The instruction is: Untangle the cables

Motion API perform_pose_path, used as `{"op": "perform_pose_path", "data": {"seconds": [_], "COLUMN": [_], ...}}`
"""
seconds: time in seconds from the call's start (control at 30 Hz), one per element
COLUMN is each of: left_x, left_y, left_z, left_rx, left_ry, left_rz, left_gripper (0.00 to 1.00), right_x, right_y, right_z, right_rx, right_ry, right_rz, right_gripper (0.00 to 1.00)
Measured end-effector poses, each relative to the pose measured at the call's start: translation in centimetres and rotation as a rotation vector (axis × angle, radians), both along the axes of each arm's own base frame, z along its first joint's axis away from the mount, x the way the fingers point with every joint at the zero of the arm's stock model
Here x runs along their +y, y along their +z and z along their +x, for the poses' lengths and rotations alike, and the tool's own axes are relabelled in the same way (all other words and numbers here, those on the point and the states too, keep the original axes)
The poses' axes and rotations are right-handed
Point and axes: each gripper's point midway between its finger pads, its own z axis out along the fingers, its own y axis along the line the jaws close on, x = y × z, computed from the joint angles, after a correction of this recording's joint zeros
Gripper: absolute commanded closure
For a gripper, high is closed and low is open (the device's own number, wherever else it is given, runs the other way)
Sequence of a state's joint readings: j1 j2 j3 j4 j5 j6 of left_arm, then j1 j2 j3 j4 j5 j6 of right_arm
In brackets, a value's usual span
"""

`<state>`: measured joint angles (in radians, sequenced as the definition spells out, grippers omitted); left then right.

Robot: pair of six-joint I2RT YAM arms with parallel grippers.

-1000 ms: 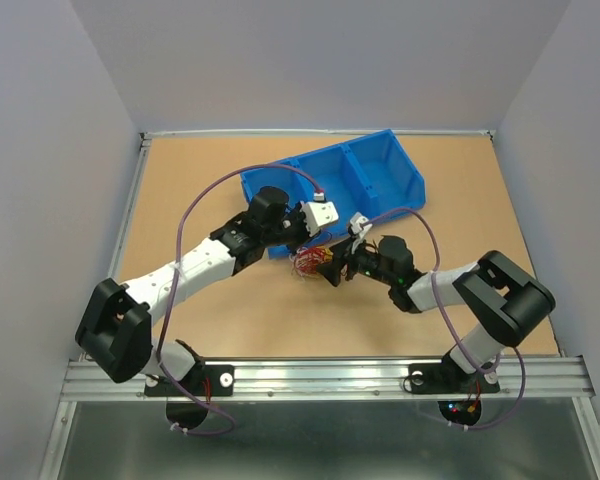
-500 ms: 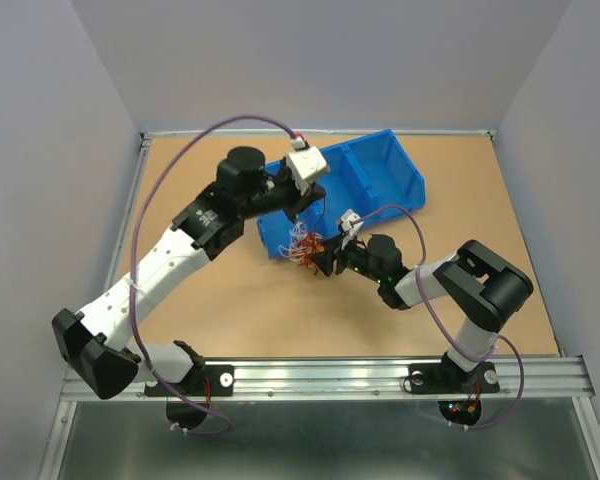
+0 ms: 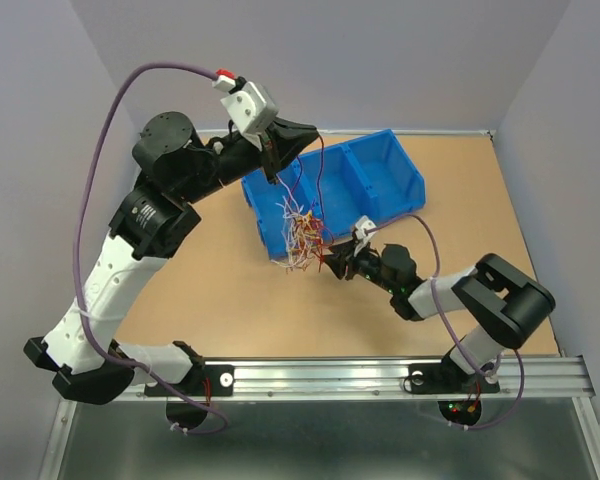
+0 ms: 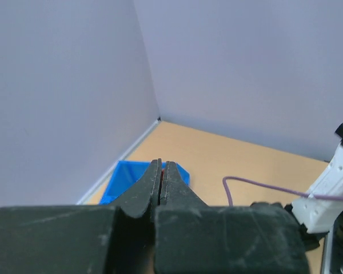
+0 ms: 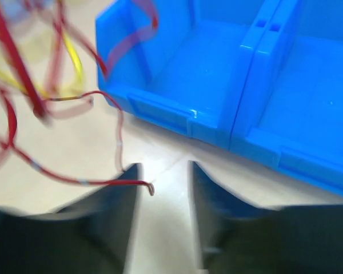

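The cables (image 3: 300, 235) are a curly bunch of red, white and yellow wires hanging in front of the blue bin's (image 3: 412, 188) near-left corner. My left gripper (image 3: 276, 160) is raised high above the bin. Its jaws are shut on a red wire, seen as a sliver of red between the fingertips in the left wrist view (image 4: 162, 168). Strands run from it down to the bunch. My right gripper (image 3: 332, 262) is low on the table, just right of the bunch. It is open (image 5: 163, 171), with a red wire end lying across its left finger (image 5: 126, 188).
The blue bin takes up the upper right part of the right wrist view and its corner shows in the left wrist view (image 4: 123, 180). Grey walls enclose the wooden table (image 3: 200, 290). Purple arm cables (image 3: 110, 130) loop above the left arm.
My left arm has risen and swung back and left, pulling the wire bunch up off the table and stretching it. My right gripper has stayed low beside the bunch.
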<state>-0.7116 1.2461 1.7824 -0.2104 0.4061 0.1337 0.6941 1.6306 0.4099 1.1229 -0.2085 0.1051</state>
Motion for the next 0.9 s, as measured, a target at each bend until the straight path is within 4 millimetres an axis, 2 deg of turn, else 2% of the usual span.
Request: {"op": "perform_pose_path", "data": {"seconds": [0.03,0.1,0.13,0.3,0.4,0.5,0.73,0.9], "left_x": [-0.3,-1.1,-1.5,-2.8,-3.2,-3.7,-4.3,-4.8], "left_y": [-1.1,-3.1,-4.7,-11.4,-13.9,-14.7,-14.1,-14.3], "left_z": [0.2,0.6,0.7,0.5,-0.2,-0.8,-1.7,-1.7], "left_rx": [0.023,0.057,0.085,0.167,0.178,0.171,0.136,0.135], "left_ry": [-0.007,-0.026,-0.039,-0.108,-0.155,-0.197,-0.258,-0.272], "left_rz": [0.015,0.039,0.062,0.152,0.187,0.197,0.184,0.185], "left_gripper": [1.00,1.00,1.00,1.00,1.00,1.00,1.00,1.00], "right_x": [-0.5,-1.5,-1.8,-2.7,-2.6,-2.5,-1.0,0.4], "right_y": [0.5,1.9,2.5,6.2,8.7,9.8,14.1,15.7], "right_z": [-0.6,-1.6,-2.0,-5.2,-6.3,-6.2,-3.1,-1.3], "right_rx": [-0.012,-0.049,-0.062,-0.150,-0.200,-0.209,-0.246,-0.261], "right_ry": [-0.003,-0.003,-0.002,0.074,0.116,0.116,0.068,0.064], "right_rz": [0.005,0.026,0.037,0.116,0.169,0.183,0.219,0.228], "right_gripper": [0.25,0.17,0.12,0.08,0.07,0.06,0.05,0.07]}}
